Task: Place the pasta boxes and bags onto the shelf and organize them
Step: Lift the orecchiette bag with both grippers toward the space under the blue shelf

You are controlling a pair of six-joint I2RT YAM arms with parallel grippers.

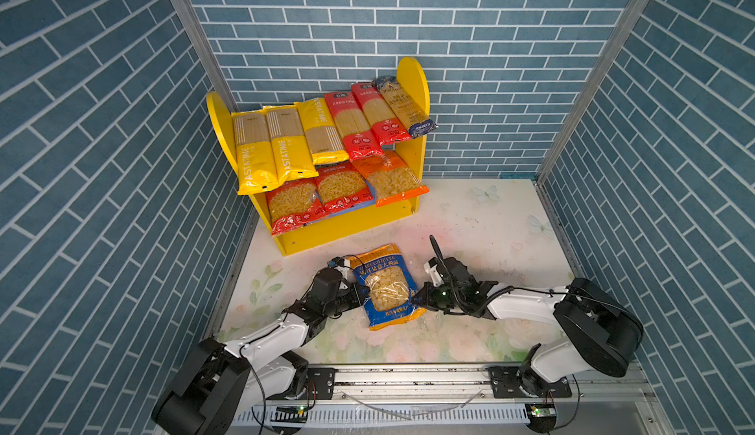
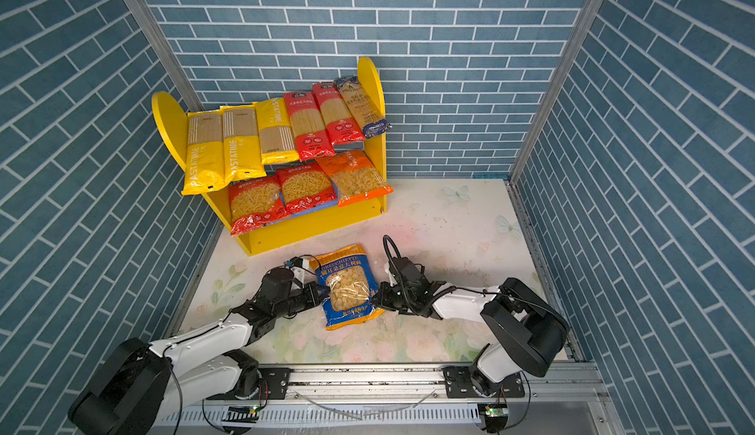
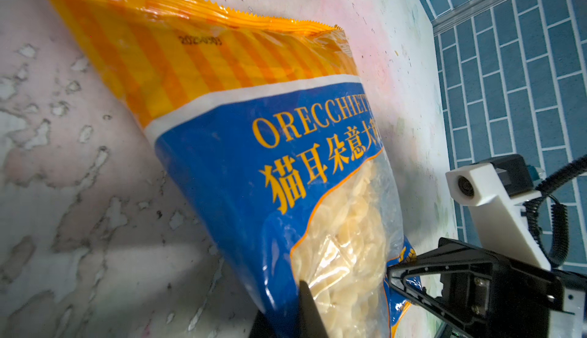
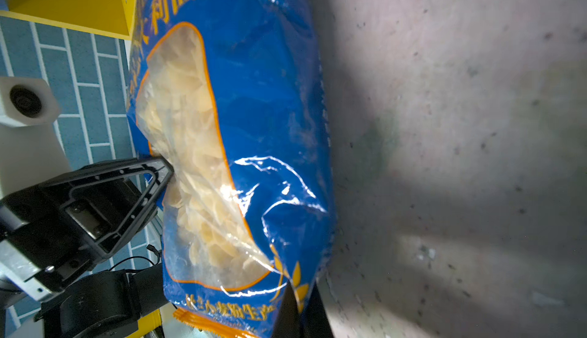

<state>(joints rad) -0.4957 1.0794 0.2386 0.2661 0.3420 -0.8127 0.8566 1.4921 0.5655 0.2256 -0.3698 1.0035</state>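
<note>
While both arms reach in from the near edge, I see the blue orecchiette bag (image 1: 386, 288) face up on the table (image 1: 470, 224), in front of the shelf (image 1: 412, 81) and clear of it. Its orange striped end points toward the shelf, and its clear window shows pale shell-shaped pasta. I cannot tell whether the bag rests fully on the surface.

The left tool (image 1: 362, 292) is clamped narrow on the bag's left long edge, about halfway along. In the right wrist view its black fingertips (image 4: 163, 169) pinch the plastic just beside the window. The right tool (image 1: 417, 300) is clamped narrow on the opposite long edge, nearer the bag's bottom end. In the left wrist view its fingertips (image 3: 395, 274) meet that edge.

In both top views the shelf stands at the back left of the table. Three yellow spaghetti packs (image 1: 253, 151), two red spaghetti packs (image 1: 353, 126) and one dark-blue spaghetti pack (image 1: 404, 104) lie side by side on its upper board, their lower ends hanging over the front. On the lower board two red short-pasta bags (image 1: 294, 204) and an orange bag (image 1: 390, 179) sit in a row.
</note>
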